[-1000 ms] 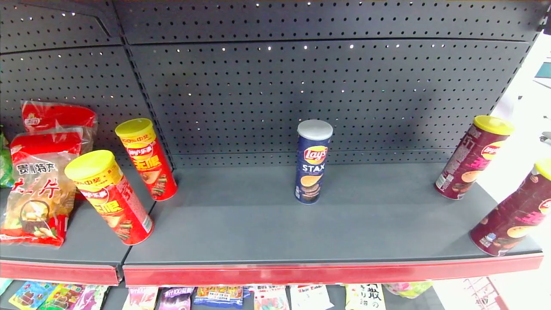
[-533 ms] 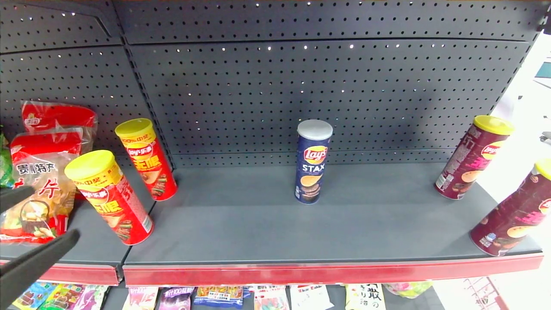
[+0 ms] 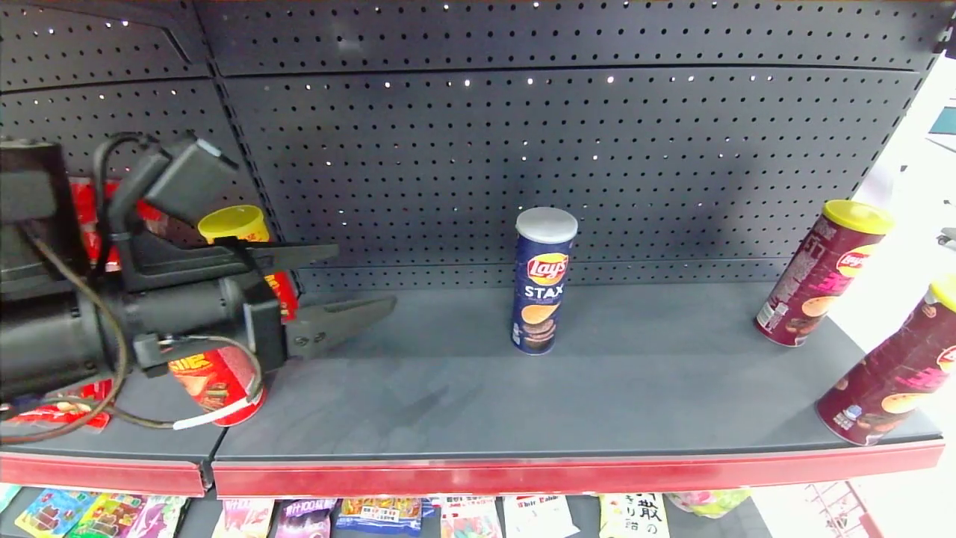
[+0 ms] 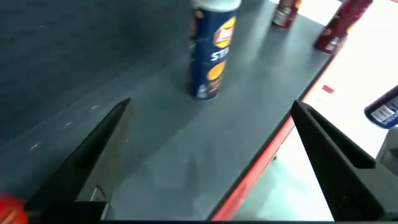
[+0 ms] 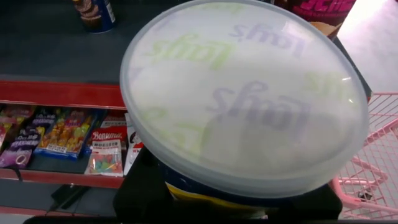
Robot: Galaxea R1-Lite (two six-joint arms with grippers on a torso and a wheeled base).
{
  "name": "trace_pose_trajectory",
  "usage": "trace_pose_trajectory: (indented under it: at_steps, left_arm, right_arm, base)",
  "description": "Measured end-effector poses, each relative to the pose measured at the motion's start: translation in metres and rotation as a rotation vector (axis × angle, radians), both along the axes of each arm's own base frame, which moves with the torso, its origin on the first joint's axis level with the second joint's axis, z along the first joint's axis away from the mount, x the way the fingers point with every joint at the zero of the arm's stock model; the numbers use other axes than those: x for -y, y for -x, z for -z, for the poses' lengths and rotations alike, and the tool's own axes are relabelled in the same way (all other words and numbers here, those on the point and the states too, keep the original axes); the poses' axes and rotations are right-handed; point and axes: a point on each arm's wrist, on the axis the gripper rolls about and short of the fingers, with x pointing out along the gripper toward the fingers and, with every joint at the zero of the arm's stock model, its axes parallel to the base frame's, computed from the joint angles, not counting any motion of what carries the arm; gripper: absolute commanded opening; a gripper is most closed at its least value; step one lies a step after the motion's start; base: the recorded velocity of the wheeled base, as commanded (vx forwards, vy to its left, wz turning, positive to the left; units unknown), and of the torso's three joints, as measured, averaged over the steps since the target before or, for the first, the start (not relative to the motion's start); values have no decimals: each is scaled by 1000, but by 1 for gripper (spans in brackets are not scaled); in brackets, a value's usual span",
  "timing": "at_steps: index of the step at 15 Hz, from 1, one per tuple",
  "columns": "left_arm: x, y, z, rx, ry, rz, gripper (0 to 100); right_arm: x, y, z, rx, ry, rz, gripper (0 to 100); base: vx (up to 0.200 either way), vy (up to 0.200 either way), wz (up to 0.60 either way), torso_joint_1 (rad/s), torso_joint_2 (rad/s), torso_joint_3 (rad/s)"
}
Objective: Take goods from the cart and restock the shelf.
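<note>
L gripper [image 3: 364, 280] hovering splayed over shelf [image 3: 478, 418], prob. lining up toward blue chip can [image 3: 543, 280]; R gripper [image 5: 224, 206] clasping clear-lidded can [image 5: 242, 93] to stock.

Left arm [image 3: 67, 336] outstretched (jaws wide apart)

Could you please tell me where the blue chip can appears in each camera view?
Head view: the blue chip can stands upright mid-shelf.
Left wrist view: the can stands beyond the open left claw.
Right wrist view: its base shows past the held can.
Shared landmark: the shelf's red front edge.
</note>
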Motion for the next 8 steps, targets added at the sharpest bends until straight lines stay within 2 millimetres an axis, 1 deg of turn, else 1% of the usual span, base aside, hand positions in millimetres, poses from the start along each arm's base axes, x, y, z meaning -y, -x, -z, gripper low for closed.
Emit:
trace_pose_trajectory:
  at_steps: [3,6,8]
  left_arm:
    - [30,-27,19,-21,-4,65,100]
    - [47,-46,36,-47,-16,85,100]
    - [57,-61,41,-53,-20,90,100]
  right_arm:
    - [0,2,1,21,0,11,0]
    - [0,3,1,31,0,14,0]
    - [0,3,1,34,0,14,0]
  base:
    - [0,0,0,0,0,0]
    - [0,0,0,0,0,0]
    - [0,0,0,0,0,0]
